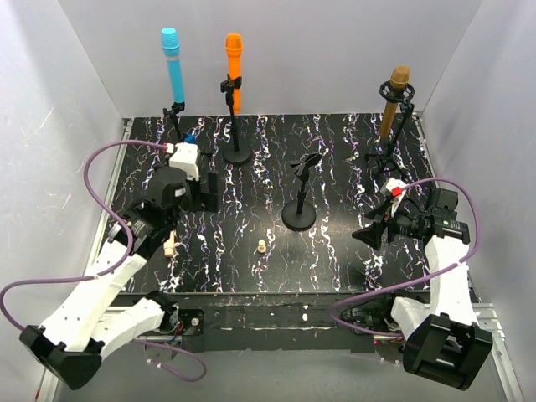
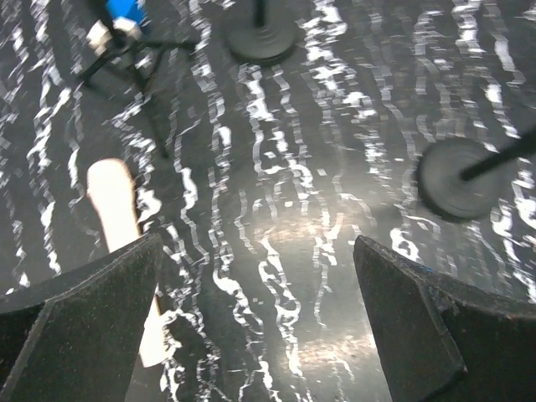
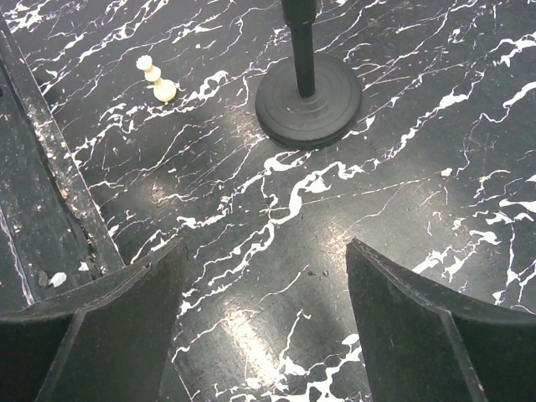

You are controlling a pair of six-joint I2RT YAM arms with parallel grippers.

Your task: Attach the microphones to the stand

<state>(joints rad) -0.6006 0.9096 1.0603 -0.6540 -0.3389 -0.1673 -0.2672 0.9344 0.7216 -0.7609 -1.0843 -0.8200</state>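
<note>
The left gripper [image 2: 258,243] is spread wide with nothing between its fingers, high over the left part of the table [image 1: 335,167]. The pale pink microphone [image 2: 113,205] lies flat there. Its near end runs under the inner edge of the left finger, but they do not touch. Bare marbled surface stretches ahead of this gripper, far and to the right.

The right gripper [image 3: 266,247] is also open and empty, low over the right side of the table and facing left. In front of it is open table up to the round base of the empty stand [image 1: 299,216], which is upright near the middle with its clip unoccupied. A small beige peg [image 3: 157,79] lies left of that base, apart from it and close to the near edge.

The other three microphones are upright in stands along the far edge. The light blue microphone [image 1: 171,63] is at the far left and the orange microphone [image 1: 234,71] is just right of it on a round-based stand. The golden-brown microphone [image 1: 394,100] is at the far right on a tripod.

A dark rail [image 1: 276,306] borders the near edge. White walls [image 1: 67,84] close in on the left, far and right sides.
</note>
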